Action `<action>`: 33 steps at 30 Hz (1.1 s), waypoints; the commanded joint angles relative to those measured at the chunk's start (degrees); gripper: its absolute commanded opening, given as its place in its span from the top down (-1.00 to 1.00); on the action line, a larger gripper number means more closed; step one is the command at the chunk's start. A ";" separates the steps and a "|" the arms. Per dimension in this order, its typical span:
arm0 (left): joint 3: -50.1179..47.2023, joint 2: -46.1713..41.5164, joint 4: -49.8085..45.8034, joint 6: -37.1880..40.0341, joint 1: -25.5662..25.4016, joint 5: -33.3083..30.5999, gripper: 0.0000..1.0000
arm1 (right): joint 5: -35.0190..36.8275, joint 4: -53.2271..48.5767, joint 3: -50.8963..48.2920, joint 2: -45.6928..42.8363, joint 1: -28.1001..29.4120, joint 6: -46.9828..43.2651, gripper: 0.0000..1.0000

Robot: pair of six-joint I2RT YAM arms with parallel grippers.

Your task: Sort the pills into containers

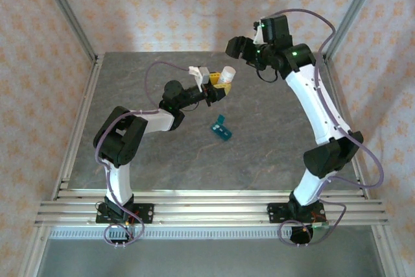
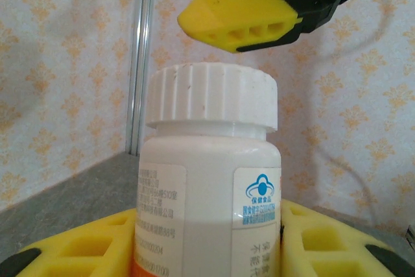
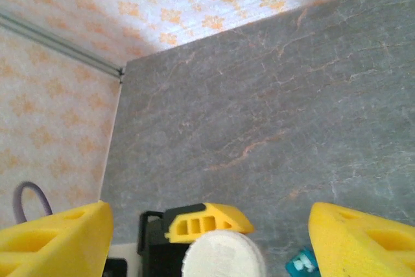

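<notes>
My left gripper [image 1: 219, 84] is shut on a small white bottle [image 1: 226, 74] and holds it upright above the table. In the left wrist view the bottle [image 2: 207, 180] stands between the yellow fingers [image 2: 71, 251] with its ribbed white cap [image 2: 213, 98] on. My right gripper [image 1: 240, 53] hovers just above and behind the cap, open wide. From the right wrist, its yellow fingertips [image 3: 55, 241] stand far apart on either side of the cap [image 3: 224, 257]. The teal container [image 1: 222, 128] lies on the table in front of the bottle, its corner [image 3: 300, 265] showing. White pills are in view in it.
The grey marbled table [image 1: 272, 128] is fenced by an aluminium frame, with a post [image 1: 65, 11] at the back left and rails [image 1: 207, 209] along the near edge. Patterned walls close in the back and sides.
</notes>
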 commanded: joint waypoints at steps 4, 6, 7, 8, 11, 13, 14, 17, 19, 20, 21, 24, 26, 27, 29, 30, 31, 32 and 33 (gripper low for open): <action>0.81 -2.65 3.46 -1.15 0.14 0.53 1.00 | -11.99 -2.40 -1.29 0.31 -1.46 -14.80 -0.51; 0.67 -2.84 3.49 -1.36 0.19 0.68 1.00 | -13.43 -2.76 -1.33 0.86 -1.45 -15.76 -0.48; 0.62 -2.93 3.45 -1.36 0.20 0.77 1.00 | -14.19 -3.16 -1.21 1.42 -1.38 -16.00 -0.45; 0.62 -3.01 3.45 -1.33 0.19 0.81 1.00 | -14.93 -3.65 -0.92 1.83 -1.38 -16.38 -0.42; 0.68 -3.16 3.48 -1.50 0.18 0.99 1.00 | -16.99 -4.84 -0.64 3.33 -1.43 -16.89 -0.41; 0.53 -3.27 3.48 -1.51 0.28 1.00 1.00 | -17.10 -5.06 -1.04 3.66 -1.46 -17.02 -0.41; 0.53 -3.36 3.49 -1.62 0.19 1.00 1.00 | -17.00 -4.94 -1.32 3.77 -1.39 -17.09 -0.41; 0.59 -3.36 3.48 -1.71 0.27 0.99 1.00 | -16.80 -4.60 -1.94 3.76 -1.42 -16.96 -0.37; 0.62 -3.41 3.46 -1.71 0.27 1.01 1.00 | -16.70 -4.59 -2.10 3.92 -1.44 -16.89 -0.30; 0.62 -3.45 3.43 -1.75 0.27 1.04 1.00 | -16.77 -4.54 -2.10 4.08 -1.37 -16.84 -0.27; 0.67 -3.45 3.49 -1.76 0.31 1.08 1.00 | -16.74 -4.53 -2.14 4.09 -1.41 -16.76 -0.22; 0.62 -3.45 3.47 -1.78 0.27 1.04 1.00 | -16.56 -4.53 -2.23 4.33 -1.44 -16.57 -0.11; 0.62 -3.48 3.46 -1.91 0.28 1.04 1.00 | -16.53 -4.40 -2.43 4.42 -1.42 -16.45 -0.05; 0.62 -3.55 3.48 -1.82 0.27 0.99 1.00 | -16.37 -4.35 -2.63 4.45 -1.38 -16.26 0.01; 0.62 -3.51 3.50 -1.81 0.27 1.00 1.00 | -16.16 -4.01 -3.24 4.40 -1.36 -15.68 0.08; 0.62 -3.61 3.48 -1.97 0.27 1.06 1.00 | -15.41 -3.73 -3.64 4.15 -1.16 -14.93 0.10; 0.71 -3.67 3.45 -2.05 0.27 0.91 1.00 | -14.68 -3.24 -4.32 3.92 -1.08 -14.11 0.14; 0.84 -3.62 3.49 -2.21 0.28 0.91 1.00 | -13.44 -2.30 -5.31 3.42 -0.73 -12.49 0.18; 0.88 -3.62 3.50 -2.40 0.28 0.88 1.00 | -11.48 -1.41 -6.45 2.88 -0.22 -10.52 0.22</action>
